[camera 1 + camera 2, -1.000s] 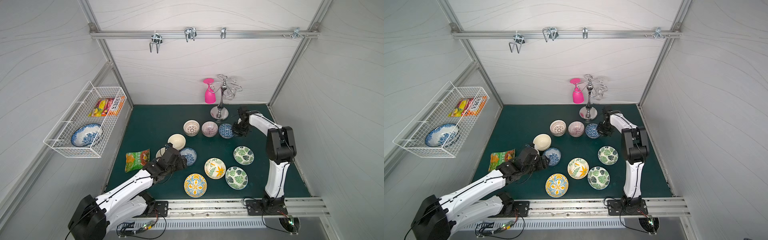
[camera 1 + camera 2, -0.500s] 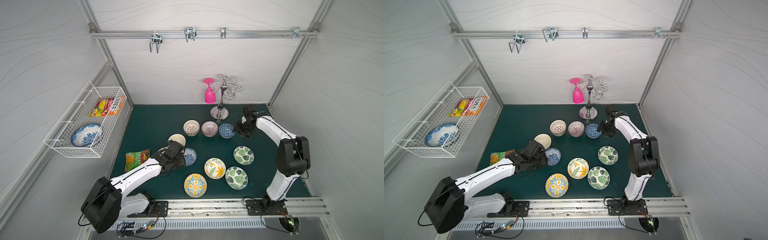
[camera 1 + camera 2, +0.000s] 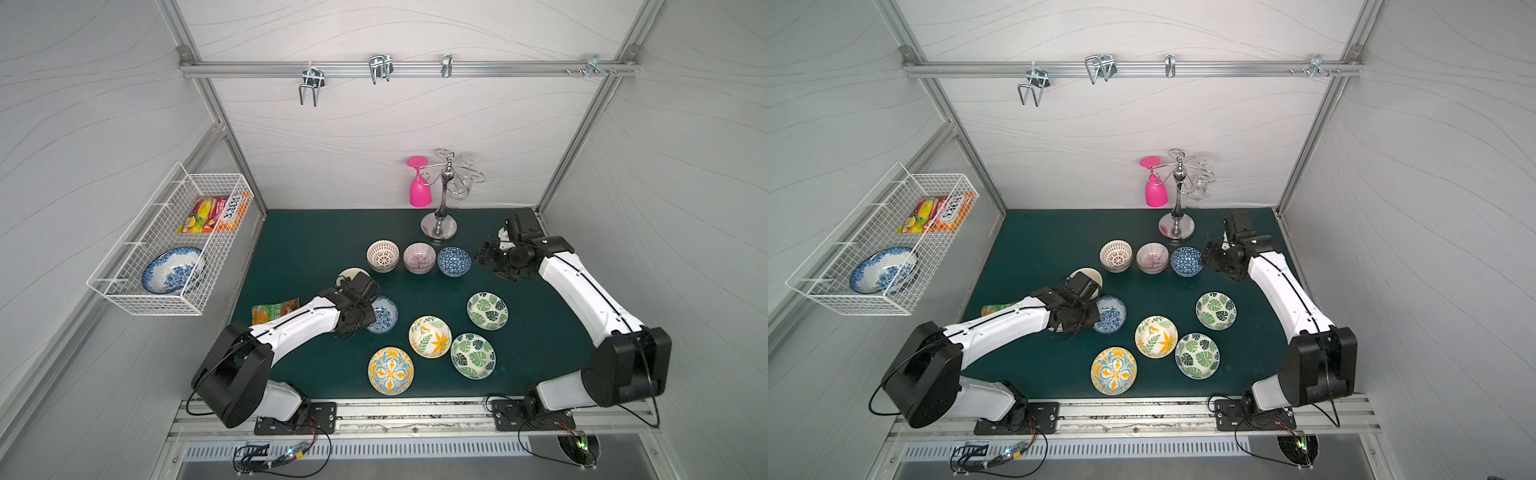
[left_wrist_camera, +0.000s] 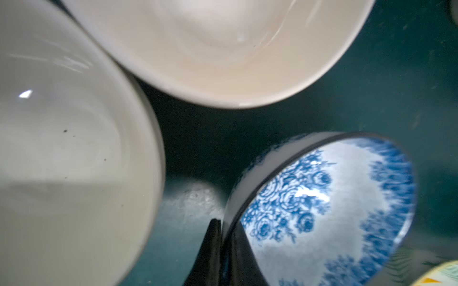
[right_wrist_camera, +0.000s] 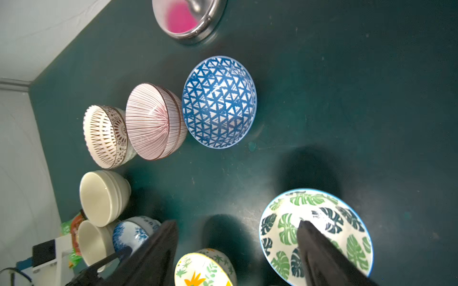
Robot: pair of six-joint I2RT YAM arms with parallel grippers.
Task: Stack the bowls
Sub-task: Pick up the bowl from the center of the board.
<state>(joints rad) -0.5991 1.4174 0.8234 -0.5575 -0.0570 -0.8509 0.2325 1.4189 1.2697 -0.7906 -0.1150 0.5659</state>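
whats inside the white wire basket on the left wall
The basket holds a blue-and-white floral dish at its near end and colourful snack packets at the far end. Anything beneath them is covered.

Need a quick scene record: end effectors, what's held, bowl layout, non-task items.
left end effector: shut on the rim of the blue floral bowl
right end effector: open, empty, near the blue triangle bowl
back row: lattice bowl, pink striped bowl, blue triangle bowl
front group: green leaf bowls, yellow leaf bowl, yellow-blue floral bowl
by left arm: cream bowls
other: wire basket holding blue-and-white dish; snack packet; glass stand with pink glass
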